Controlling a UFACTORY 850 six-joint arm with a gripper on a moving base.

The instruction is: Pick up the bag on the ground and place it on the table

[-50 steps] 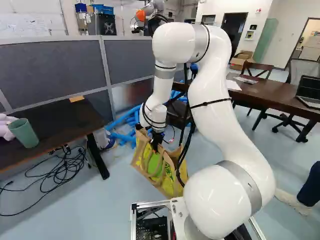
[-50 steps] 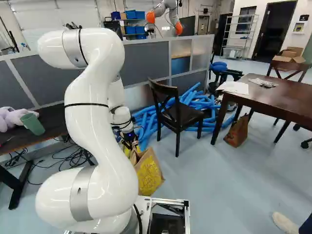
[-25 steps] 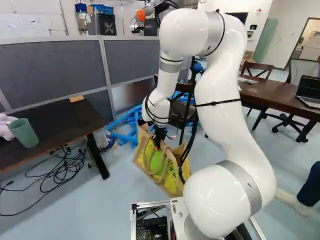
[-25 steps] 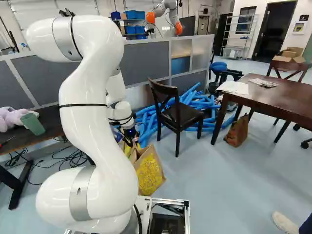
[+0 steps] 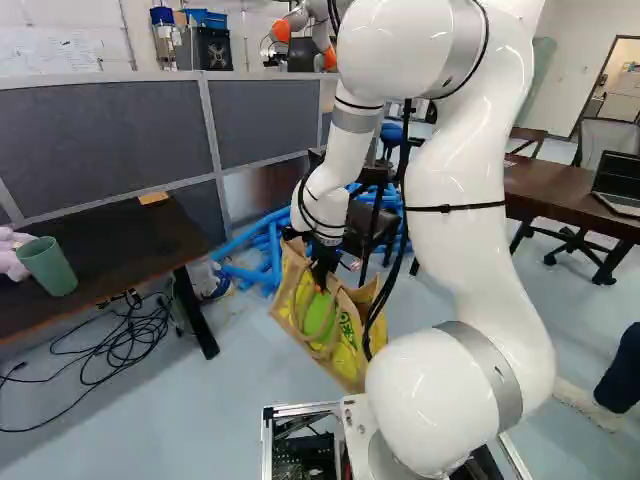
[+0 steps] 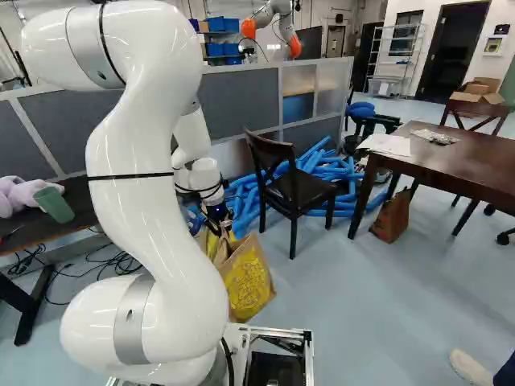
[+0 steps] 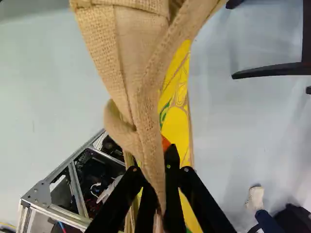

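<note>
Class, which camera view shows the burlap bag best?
The left base view: most of the bag shows, including its opening. The right base view shows a yellow side, partly behind the arm; the wrist view, close-up burlap held in the gripper.

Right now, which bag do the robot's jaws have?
The burlap bag with yellow sides: its cloth is pinched between the jaws. The other, brown bag sits on the floor by the table, untouched.
</note>
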